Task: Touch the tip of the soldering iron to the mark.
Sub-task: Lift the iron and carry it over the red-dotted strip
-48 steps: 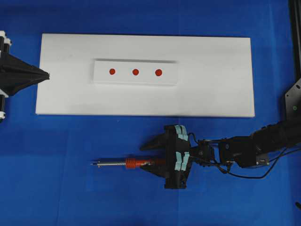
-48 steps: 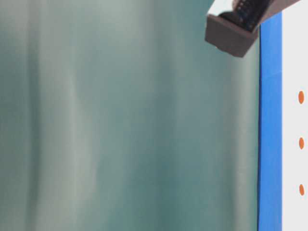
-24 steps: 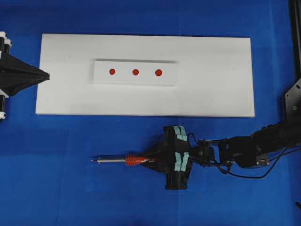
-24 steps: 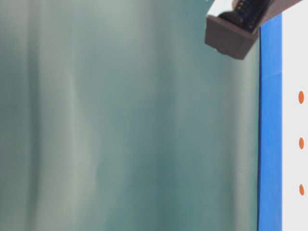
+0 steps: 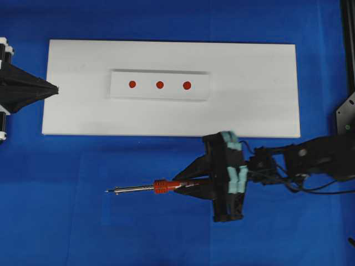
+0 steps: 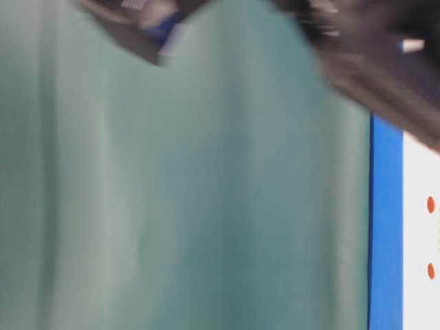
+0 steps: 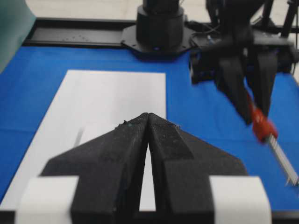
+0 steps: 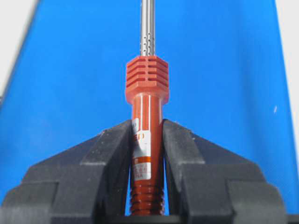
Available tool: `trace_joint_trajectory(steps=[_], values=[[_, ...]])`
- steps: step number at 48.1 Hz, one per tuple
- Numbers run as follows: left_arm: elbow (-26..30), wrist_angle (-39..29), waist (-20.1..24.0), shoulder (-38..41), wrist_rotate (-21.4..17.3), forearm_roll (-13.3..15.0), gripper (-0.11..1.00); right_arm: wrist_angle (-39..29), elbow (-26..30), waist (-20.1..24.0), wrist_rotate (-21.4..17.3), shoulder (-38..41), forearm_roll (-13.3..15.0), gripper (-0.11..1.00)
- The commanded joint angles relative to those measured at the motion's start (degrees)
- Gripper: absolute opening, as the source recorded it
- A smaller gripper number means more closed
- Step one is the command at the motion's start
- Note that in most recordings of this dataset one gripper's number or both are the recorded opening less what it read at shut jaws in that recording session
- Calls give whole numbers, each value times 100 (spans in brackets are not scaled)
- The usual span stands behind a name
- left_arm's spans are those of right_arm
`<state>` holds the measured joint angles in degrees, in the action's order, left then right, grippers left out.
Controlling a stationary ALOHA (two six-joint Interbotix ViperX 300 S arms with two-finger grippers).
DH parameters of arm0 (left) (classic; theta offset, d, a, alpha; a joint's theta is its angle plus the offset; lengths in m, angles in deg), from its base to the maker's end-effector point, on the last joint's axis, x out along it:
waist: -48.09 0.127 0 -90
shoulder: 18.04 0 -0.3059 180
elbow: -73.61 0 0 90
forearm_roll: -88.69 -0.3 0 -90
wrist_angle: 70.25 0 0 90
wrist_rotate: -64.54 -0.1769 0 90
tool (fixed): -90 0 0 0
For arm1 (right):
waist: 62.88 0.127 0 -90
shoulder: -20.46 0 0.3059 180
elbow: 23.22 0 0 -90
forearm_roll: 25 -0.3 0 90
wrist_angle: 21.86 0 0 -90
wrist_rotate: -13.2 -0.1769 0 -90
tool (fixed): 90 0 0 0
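The soldering iron [image 5: 145, 188] now sits clamped in the right end effector [image 5: 186, 186], newly lifted; the marks [image 5: 160, 85] lie farther away, untouched.

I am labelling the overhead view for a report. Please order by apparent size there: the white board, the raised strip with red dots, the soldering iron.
1. White board, clearly largest.
2. Raised strip and soldering iron: their lengths look alike, unranked; the right gripper hides the iron's rear, though the strip is wider.
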<state>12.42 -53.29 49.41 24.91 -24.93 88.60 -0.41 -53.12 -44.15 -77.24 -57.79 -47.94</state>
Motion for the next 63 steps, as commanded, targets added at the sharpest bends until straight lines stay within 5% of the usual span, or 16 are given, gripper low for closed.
trace_joint_trajectory(steps=[1, 31, 63], values=[[62, 62, 9, 18, 9, 0, 2, -237, 70, -79, 123, -483, -9, 6], [53, 88, 18, 18, 9, 0, 2, -765, 132, -343, 413, -870, 70, 6], [53, 88, 18, 35, 9, 0, 2, -1872, 141, -2470, 1986, -1222, 185, 6]])
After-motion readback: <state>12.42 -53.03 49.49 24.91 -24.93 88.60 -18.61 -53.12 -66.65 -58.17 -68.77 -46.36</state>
